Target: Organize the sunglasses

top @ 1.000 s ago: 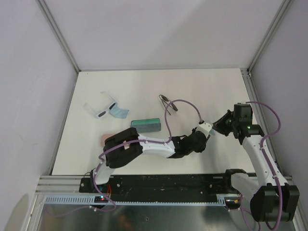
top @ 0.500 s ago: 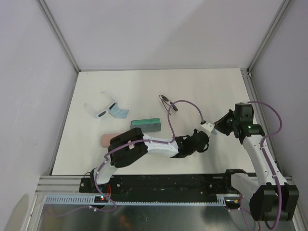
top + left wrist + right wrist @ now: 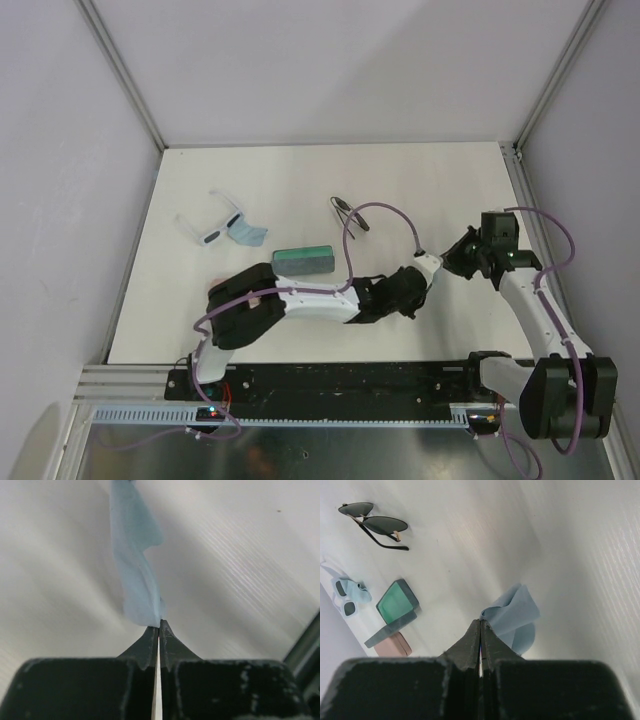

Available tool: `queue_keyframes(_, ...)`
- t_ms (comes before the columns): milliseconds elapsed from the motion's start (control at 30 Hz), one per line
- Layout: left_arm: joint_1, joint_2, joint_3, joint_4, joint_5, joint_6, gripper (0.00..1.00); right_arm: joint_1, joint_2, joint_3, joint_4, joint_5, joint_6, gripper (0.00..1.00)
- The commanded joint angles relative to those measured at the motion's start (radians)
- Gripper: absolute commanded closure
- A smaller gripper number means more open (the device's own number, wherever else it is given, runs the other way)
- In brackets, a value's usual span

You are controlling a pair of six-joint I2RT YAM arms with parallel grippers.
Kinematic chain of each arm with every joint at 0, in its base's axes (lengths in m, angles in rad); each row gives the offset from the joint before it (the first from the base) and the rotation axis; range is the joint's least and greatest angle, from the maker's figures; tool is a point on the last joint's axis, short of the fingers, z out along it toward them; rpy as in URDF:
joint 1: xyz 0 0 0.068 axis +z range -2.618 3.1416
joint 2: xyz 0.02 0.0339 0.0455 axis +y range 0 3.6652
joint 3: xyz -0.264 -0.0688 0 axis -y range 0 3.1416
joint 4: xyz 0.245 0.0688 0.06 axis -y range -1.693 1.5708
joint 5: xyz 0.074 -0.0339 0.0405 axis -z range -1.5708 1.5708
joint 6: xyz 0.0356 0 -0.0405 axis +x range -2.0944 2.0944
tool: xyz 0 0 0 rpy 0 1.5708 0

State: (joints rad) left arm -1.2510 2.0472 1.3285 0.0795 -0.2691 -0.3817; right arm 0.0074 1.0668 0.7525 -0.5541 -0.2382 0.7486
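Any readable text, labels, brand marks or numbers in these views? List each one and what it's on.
None readable in any view.
No print shows on the dark sunglasses, the white-framed sunglasses, the green-topped case, the pink case or the light blue cloth.
Any marking on the left arm or right arm is too small to tell.

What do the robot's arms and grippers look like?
The left arm and right arm have white links with bulky black joints. A lilac cable loops along each. The left gripper and right gripper have black fingers tapering to thin tips.
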Motion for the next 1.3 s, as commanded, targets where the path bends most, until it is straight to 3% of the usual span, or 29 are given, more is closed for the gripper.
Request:
queue_keyframes(0,0.044,-0.15,-0.026,-0.08,0.131,0.033,1.0,0.01,0.04,0.038,0.062,-0.009,-0.033,1.0)
queue_keyframes(333,0.105,-0.229,-0.044,-0.239,0.294,0.112,1.0,0.081,0.089,0.037,0.096,-0.003,-0.051,1.0)
queue_keyframes(633,0.115,-0.228,-0.008,-0.42,0.313,0.212,1.0,0.111,0.124,0.009,0.159,-0.024,-0.074,1.0)
queue_keyframes(1267,0.231,-0.21,0.091,-0.598,0.096,0.354,1.0,0.189,0.431,-0.042,0.834,-0.305,0.069,1.0)
